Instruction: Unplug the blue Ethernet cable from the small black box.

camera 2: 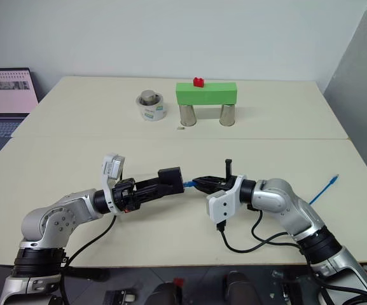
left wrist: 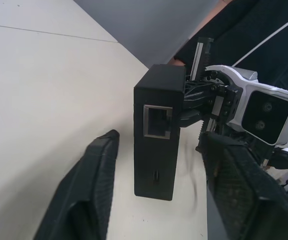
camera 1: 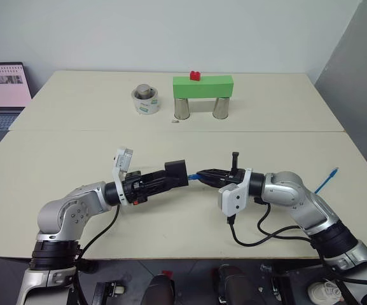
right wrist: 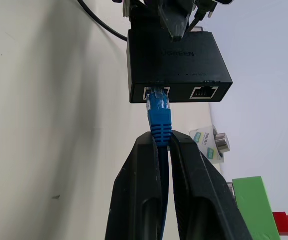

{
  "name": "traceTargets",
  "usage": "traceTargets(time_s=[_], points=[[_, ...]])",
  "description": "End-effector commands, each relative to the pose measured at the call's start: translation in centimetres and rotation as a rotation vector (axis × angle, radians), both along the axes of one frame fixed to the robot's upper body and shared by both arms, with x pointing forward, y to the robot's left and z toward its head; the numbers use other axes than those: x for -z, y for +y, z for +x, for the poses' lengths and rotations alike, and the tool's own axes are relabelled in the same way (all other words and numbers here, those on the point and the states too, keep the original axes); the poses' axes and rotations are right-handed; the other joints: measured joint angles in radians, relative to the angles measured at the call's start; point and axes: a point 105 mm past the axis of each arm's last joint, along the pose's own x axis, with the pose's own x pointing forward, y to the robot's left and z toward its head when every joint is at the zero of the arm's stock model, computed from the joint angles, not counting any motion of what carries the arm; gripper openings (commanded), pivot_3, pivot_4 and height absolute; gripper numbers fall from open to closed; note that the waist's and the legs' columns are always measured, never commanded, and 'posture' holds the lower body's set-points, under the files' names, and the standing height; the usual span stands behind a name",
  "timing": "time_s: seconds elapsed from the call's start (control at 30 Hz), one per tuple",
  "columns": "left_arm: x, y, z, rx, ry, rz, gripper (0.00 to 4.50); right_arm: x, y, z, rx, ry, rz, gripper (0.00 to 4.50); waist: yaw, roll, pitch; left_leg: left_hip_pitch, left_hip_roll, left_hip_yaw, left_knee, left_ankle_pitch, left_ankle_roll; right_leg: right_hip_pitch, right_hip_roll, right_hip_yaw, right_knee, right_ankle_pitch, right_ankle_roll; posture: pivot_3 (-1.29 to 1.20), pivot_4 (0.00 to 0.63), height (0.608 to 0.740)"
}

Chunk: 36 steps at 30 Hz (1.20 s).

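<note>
Above the cream tabletop (camera 1: pixel 170 136), the thin bright-blue Ethernet cable (right wrist: pixel 158 116) remains plugged into the small matte-black box (right wrist: pixel 176 60). The right gripper (right wrist: pixel 163 150) pinches its boot; the left gripper (left wrist: pixel 158 165) brackets the box, seemingly not clamped. Pulling remains.

box (right wrist: pixel 176 62): matt black plastic, smooth, with faint raised lettering on its broad face; held just ahead of the right jaws, port rims a dull grey.
cable (right wrist: pixel 159 116): bright blue, smooth rubbery boot with ribbed strain relief, pinched between the right jaws; its clear plastic plug tip sits at the port.
right gripper (right wrist: pixel 164 150): fingers matt black, smooth, slightly sheened along the edges.
left gripper (left wrist: pixel 158 165): fingers (left wrist: pixel 91 185) matt black with a finely grained, rubbery look, either side of the box.
table (camera 1: pixel 56 159): cream top, smooth, matt.
</note>
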Motion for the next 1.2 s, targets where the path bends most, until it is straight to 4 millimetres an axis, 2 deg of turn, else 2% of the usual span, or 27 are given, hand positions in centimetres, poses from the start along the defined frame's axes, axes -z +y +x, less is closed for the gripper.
traceTargets(time_s=[0.03,0.2,0.27,0.43,0.6,0.67,0.73,0.8,1.0,1.2], points=[[-0.6,-0.4,0.0,0.024,-0.029,-0.003,1.80,-1.6,0.1,-0.1,-0.014,-0.072,0.024,0.04,0.000,0.000,0.000,0.000,0.000,0.000,0.000,0.000,0.000,0.000,0.000,0.000,0.000,0.000,0.000,0.00,0.150,0.740],[-0.1,-0.6,0.3,0.035,-0.030,0.025,0.79,-1.2,0.5,-0.5,-0.037,-0.090,-0.009,0.03,0.001,0.000,0.000,0.000,0.000,0.000,0.000,0.000,0.000,0.000,0.000,0.000,0.000,0.000,0.000,0.00,0.150,0.740],[-0.1,-0.6,0.4,0.040,-0.034,0.034,0.77,-1.2,0.4,-0.5,-0.028,-0.093,-0.006,0.74,0.002,0.000,0.000,0.000,0.000,0.000,0.000,0.000,0.000,0.000,0.000,0.000,0.000,0.000,0.000,0.00,0.150,0.740],[0.0,-0.6,0.8,0.049,-0.038,0.060,0.77,-0.9,-0.4,-0.5,-0.025,-0.067,-0.073,1.89,0.002,0.000,0.000,0.000,0.000,0.000,0.000,0.000,0.000,0.000,0.000,0.000,0.000,0.000,0.000,0.00,0.150,0.740],[-0.1,-1.2,1.2,0.098,-0.089,0.095,0.77,-1.1,-2.2,-1.3,0.033,0.146,-0.085,3.00,0.009,0.000,0.000,0.000,-0.001,0.000,0.000,0.000,0.000,0.000,0.000,0.000,0.000,0.000,0.000,0.00,0.150,0.740],[-0.3,-1.5,1.1,0.127,-0.112,0.103,0.77,-2.1,-2.4,-1.8,0.065,0.314,0.033,3.01,0.009,0.000,0.000,0.000,-0.001,-0.001,0.000,0.000,0.000,0.001,0.000,0.000,-0.001,0.000,0.000,0.00,0.150,0.740],[-0.4,-1.9,0.7,0.191,-0.171,0.138,0.77,-3.9,-2.2,-2.4,0.079,0.594,0.278,3.01,0.009,0.000,0.000,0.000,-0.001,-0.001,0.000,0.000,0.000,0.001,0.000,-0.001,-0.001,0.000,0.000,0.00,0.150,0.740],[-0.6,-2.2,0.6,0.227,-0.203,0.151,0.77,-4.5,-2.0,-2.7,0.074,0.820,0.412,3.01,0.006,0.000,0.000,0.001,0.000,-0.002,0.000,0.000,0.000,0.002,0.000,-0.001,0.000,0.000,-0.001,0.00,0.150,0.740],[-1.4,-2.7,0.4,0.285,-0.271,0.143,0.77,-3.3,-1.8,-3.5,0.069,1.149,0.435,3.01,0.008,0.000,0.000,0.002,-0.001,-0.003,0.001,0.000,0.000,0.004,0.000,-0.002,-0.001,0.000,0.000,0.00,0.150,0.740],[-1.5,-2.9,0.0,0.324,-0.290,0.152,0.77,-2.9,-1.6,-2.9,0.077,1.254,0.437,3.01,0.007,0.000,0.000,0.001,-0.001,-0.003,0.000,0.000,0.000,0.003,0.000,-0.002,-0.002,0.000,0.000,0.00,0.150,0.740]])
